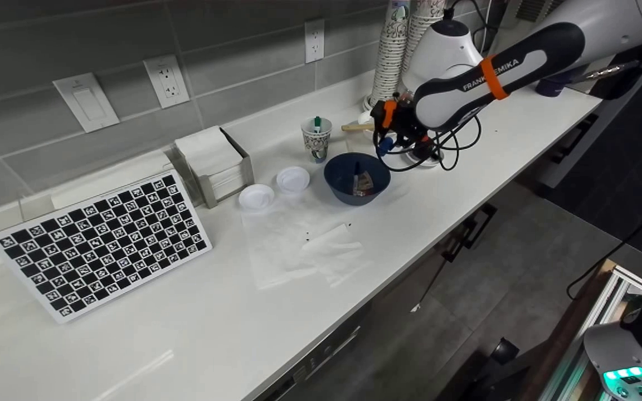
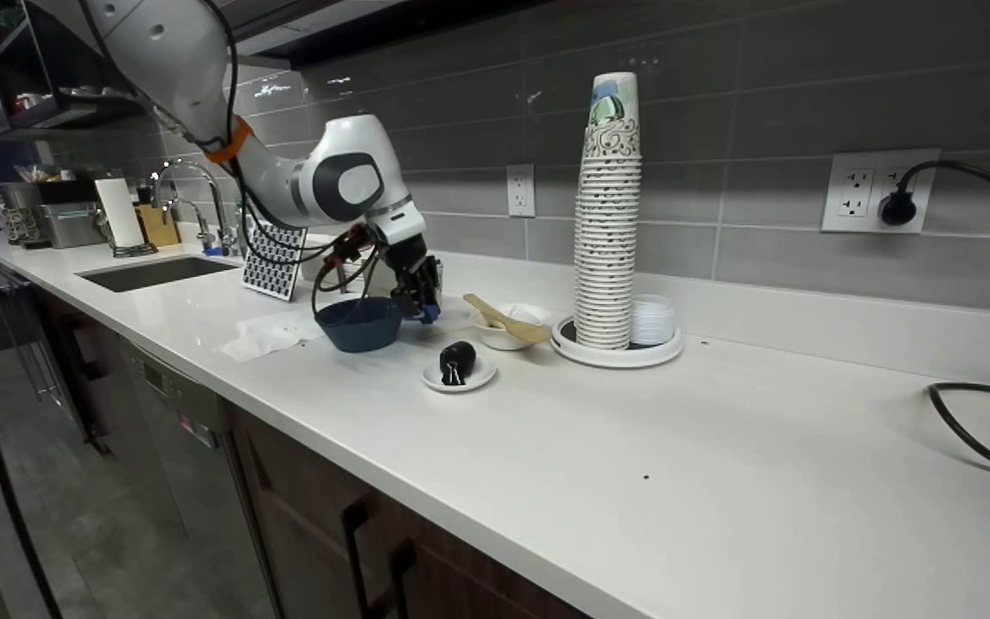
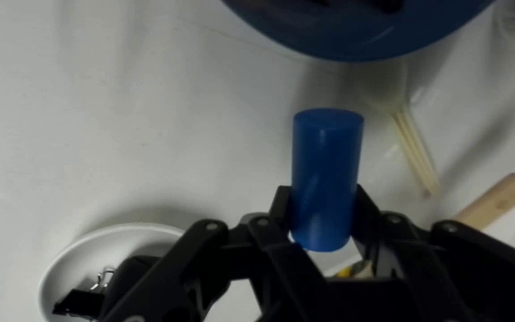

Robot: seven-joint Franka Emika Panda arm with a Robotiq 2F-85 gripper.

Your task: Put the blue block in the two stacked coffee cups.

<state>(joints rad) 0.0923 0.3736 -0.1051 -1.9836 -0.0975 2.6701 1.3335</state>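
The blue block is a smooth blue cylinder (image 3: 327, 156). My gripper (image 3: 322, 201) is shut on it, with one black finger on each side near its lower end in the wrist view. The blue block also shows at the gripper in both exterior views (image 1: 385, 146) (image 2: 430, 313), held above the counter beside the dark blue bowl. The two stacked coffee cups (image 1: 316, 139) are white with a dark pattern and stand upright behind the bowl in an exterior view. A green-topped item stands inside them. In the other view from outside they are mostly or wholly hidden behind the gripper.
The dark blue bowl (image 1: 357, 179) holds small items. A white bowl with a wooden utensil (image 2: 508, 320) and a small white dish with a black clipped item (image 2: 459, 375) stand near the gripper. Tall cup columns (image 2: 608, 215), two white lids (image 1: 293, 179) and a napkin holder (image 1: 223, 172) stand around.
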